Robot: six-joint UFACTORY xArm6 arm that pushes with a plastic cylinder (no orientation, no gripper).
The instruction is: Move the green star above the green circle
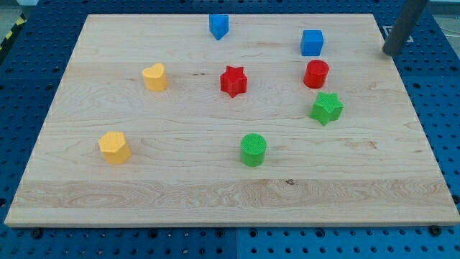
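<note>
The green star (pixel 327 108) lies on the wooden board (pixel 144 194) at the view's right of centre. The green circle (pixel 253 150) stands below and to the left of it, near the board's lower middle. My rod comes down at the view's top right, and my tip (pixel 390 52) sits just off the board's right edge, well above and to the right of the green star and apart from every block.
A red circle (pixel 315 74) stands just above the green star. A blue cube (pixel 312 42) and a blue block (pixel 218 26) are near the top. A red star (pixel 233 80) is at centre. A yellow heart (pixel 154 76) and a yellow block (pixel 114 147) lie at left.
</note>
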